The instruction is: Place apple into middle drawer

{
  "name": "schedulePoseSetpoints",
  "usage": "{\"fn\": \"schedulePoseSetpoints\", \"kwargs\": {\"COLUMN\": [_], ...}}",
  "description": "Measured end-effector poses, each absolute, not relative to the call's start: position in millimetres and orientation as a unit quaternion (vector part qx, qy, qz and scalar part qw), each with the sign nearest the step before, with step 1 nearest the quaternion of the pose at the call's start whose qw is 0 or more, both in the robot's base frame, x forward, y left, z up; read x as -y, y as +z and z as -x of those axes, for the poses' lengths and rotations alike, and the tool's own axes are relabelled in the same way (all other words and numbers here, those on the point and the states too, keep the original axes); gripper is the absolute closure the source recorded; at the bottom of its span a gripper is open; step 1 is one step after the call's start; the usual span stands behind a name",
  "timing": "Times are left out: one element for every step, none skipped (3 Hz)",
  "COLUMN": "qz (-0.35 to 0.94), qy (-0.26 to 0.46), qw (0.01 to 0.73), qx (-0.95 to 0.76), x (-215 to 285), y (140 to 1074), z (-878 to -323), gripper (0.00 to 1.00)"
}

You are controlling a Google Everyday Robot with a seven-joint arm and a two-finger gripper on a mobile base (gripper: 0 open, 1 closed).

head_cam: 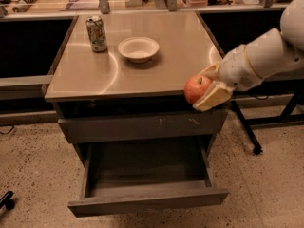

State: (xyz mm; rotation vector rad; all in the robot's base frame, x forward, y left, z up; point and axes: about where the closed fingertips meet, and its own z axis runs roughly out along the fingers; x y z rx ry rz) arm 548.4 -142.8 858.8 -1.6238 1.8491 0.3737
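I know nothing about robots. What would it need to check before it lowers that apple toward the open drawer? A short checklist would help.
1. Grip: the gripper, at the table's front right edge, is shut on the apple. Ok.
2. The middle drawer is pulled open. Ok.
3. The drawer's inside is bare, with room for the apple. Ok.
4. The scratched drawer front above it is shut and does not cover the opening. Ok.
5. Apple down at drawer level: not ok. It is up beside the front edge of the tabletop.
6. The can and bowl stand farther back, apart from the arm. Ok.
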Motion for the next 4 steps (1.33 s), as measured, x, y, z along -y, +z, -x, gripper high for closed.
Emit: {"fn": "schedulePoseSetpoints", "kwargs": {"qz": [0.605, 0.583, 0.561, 0.554], "qy": [0.168, 0.191, 0.216, 0.229], "qw": [0.321, 0.314, 0.295, 0.289], "qx": [-0.709, -0.724, -0.743, -0.746], "x": [145, 153, 161, 159], "y": [795, 717, 641, 621], "z": [-519, -493, -477, -474], "gripper": [1.00, 1.00, 1.00, 1.00]}}
